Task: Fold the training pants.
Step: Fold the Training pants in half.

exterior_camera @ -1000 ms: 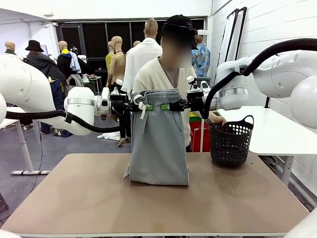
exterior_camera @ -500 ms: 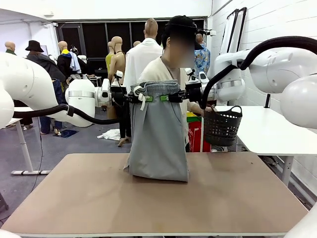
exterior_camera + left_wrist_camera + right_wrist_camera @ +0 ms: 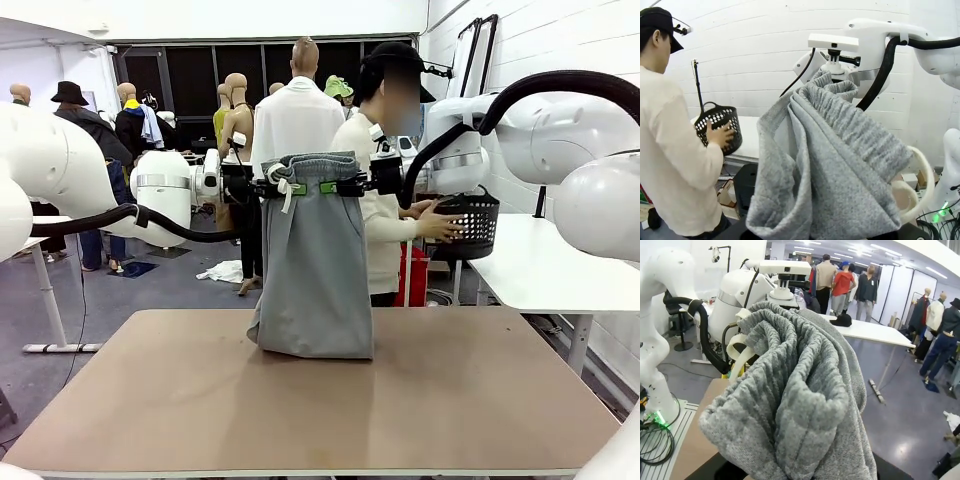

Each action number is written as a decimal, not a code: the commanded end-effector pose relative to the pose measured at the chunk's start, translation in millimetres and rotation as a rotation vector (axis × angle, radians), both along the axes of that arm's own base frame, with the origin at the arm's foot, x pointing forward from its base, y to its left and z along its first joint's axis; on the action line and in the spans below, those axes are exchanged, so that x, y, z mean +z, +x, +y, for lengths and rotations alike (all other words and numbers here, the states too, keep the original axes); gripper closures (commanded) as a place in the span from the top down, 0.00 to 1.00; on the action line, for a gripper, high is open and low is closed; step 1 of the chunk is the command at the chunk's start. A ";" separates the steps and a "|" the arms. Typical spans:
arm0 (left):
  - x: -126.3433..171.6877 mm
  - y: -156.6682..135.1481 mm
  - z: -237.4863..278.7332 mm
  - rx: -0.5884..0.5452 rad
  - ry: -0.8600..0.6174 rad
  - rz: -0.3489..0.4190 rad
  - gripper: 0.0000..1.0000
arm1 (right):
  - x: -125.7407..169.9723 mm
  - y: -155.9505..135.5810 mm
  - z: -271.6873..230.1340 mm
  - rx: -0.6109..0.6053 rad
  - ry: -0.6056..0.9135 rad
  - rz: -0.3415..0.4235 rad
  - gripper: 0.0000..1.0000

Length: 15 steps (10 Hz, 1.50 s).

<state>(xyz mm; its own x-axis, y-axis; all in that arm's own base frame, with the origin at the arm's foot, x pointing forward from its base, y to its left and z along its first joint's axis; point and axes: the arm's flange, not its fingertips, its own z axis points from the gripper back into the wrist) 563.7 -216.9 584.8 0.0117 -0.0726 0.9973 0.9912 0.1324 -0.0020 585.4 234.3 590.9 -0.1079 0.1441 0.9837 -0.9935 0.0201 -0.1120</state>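
The training pants (image 3: 314, 265) hang upright over the middle of the surface (image 3: 300, 400), toward its far edge, their lower end resting on it. The left tool (image 3: 290, 188) is clamped on the waistband's left side and the right tool (image 3: 335, 187) on its right side, holding it slack between them. Past the far right corner, a person's hand (image 3: 437, 222) holds a black basket (image 3: 468, 222).

The training pants (image 3: 314, 270) are plain light grey, with a ribbed-looking grey waistband and a white drawstring (image 3: 284, 205) hanging just beside the left gripper (image 3: 285, 187). Both grippers, left and right (image 3: 340, 186), are black with green pads on white arms. Beyond the right gripper, a person in a cream top (image 3: 380, 200) holds a black perforated basket (image 3: 470, 222); the table (image 3: 200, 400) below is light brown.
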 end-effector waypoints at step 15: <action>25.4 67.9 -13.9 -0.003 0.071 -0.067 0.00 | 25.1 75.5 19.4 0.061 -0.021 -0.144 0.00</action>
